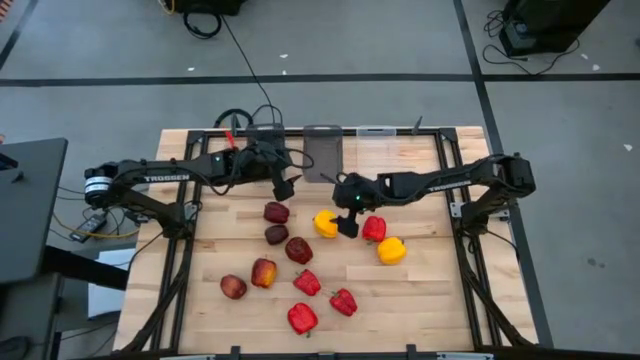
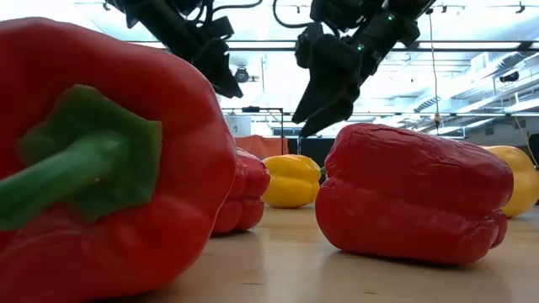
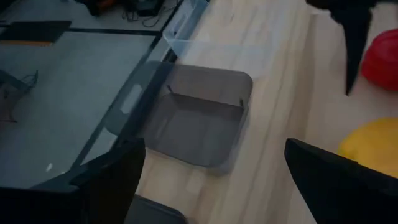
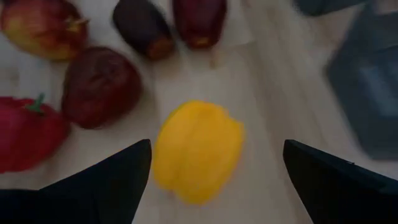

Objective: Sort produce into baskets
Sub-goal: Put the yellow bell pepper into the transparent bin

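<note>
My right gripper [image 1: 346,226] is open just above a yellow bell pepper [image 1: 325,223]. In the right wrist view the pepper [image 4: 198,149] lies on the table between the two spread fingers, untouched. The low view shows the right gripper [image 2: 313,118] hanging over that pepper [image 2: 290,179]. My left gripper [image 1: 283,188] is open and empty, raised near the far baskets. A dark-grey basket [image 3: 199,124] and a clear basket [image 3: 186,37] stand ahead of it. Dark red apples [image 1: 276,212] and red peppers [image 1: 307,283] lie on the table.
A red pepper [image 1: 373,229] and a second yellow pepper [image 1: 391,250] lie just right of my right gripper. Apples [image 4: 99,87] lie close on its left. Three baskets [image 1: 323,150] line the far edge. Two red peppers [image 2: 413,194] fill the low view.
</note>
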`<state>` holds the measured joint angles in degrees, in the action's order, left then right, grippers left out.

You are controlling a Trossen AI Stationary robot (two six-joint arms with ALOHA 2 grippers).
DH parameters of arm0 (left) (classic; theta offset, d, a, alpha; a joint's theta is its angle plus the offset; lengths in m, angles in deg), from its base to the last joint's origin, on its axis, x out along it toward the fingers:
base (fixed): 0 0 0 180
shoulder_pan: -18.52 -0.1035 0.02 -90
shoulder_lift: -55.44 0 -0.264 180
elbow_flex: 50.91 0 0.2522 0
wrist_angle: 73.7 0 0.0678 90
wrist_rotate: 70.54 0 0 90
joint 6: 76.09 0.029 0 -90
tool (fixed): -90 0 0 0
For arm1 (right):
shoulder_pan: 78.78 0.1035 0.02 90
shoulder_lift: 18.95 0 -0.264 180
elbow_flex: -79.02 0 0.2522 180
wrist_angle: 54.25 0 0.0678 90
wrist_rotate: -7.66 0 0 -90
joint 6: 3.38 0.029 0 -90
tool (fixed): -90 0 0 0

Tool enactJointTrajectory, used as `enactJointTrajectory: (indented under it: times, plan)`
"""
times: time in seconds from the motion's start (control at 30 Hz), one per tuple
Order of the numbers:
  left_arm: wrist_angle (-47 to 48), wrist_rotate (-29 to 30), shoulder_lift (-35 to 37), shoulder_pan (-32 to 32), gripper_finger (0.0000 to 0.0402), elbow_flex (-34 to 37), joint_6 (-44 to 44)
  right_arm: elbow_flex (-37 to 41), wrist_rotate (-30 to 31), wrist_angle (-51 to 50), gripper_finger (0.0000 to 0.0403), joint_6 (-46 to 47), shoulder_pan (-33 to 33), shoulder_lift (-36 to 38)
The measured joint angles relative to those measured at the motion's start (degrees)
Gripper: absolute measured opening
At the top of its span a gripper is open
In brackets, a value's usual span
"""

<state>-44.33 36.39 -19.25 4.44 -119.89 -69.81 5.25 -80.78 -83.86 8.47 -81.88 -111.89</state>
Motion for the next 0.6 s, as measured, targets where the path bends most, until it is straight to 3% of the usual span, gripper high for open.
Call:
enactJointTrajectory:
  times: [0.23,0.6]
  plan:
    - [0.59,0.35,0.0,0.23,0.0392,1.8,-3.54,0.02,0.05,6.65,0.0398,-1.36,0.87,-5.66]
    - [0.93,0.35,0.0,0.32,0.0392,1.82,-6.35,0.05,1.9,6.99,0.0399,-1.52,1.53,-12.9]
